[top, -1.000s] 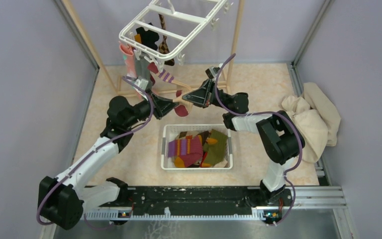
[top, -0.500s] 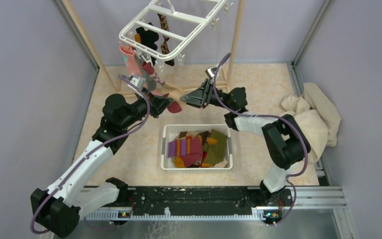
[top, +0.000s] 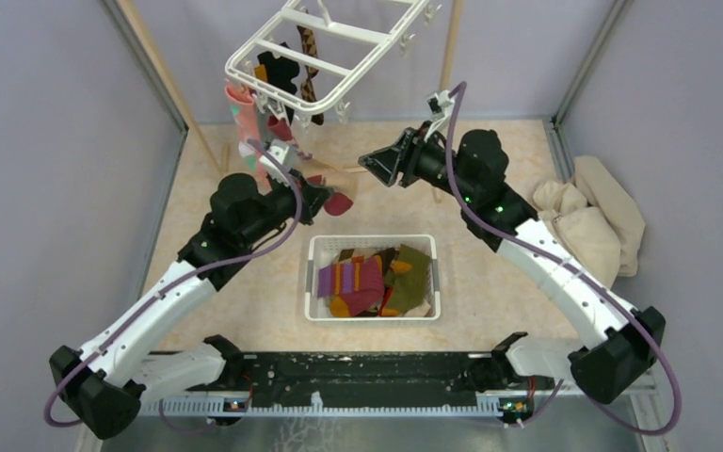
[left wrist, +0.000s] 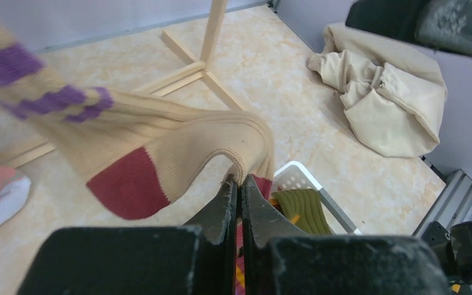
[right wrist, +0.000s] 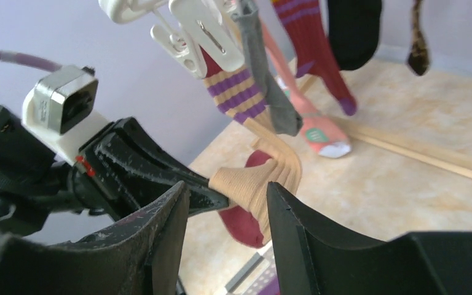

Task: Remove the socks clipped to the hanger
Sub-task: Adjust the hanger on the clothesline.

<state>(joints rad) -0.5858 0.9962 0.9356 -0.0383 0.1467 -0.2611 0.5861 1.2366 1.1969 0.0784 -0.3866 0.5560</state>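
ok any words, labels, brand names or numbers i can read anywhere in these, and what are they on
None: no readable text in any view.
pink sock: pale marks on its small mint patch, too blurred to tell whether they are lettering.
striped sock pinched in the left tool: stripes only, no print.
hanger and white basket: no label showing.

A pale, marbled beige table [top: 245, 273] is carrying everything. A white slotted basket [top: 313, 282] is sitting on it near the middle, holding a pile of socks [top: 367, 282]. A heap of beige cloth [top: 593, 231] is lying well to the right of the basket, against the side wall. Beyond the basket, the wooden rack's foot bars [left wrist: 187, 69] are resting flat on the surface. In front of the basket, a black rail [top: 367, 381] is running along the near edge.
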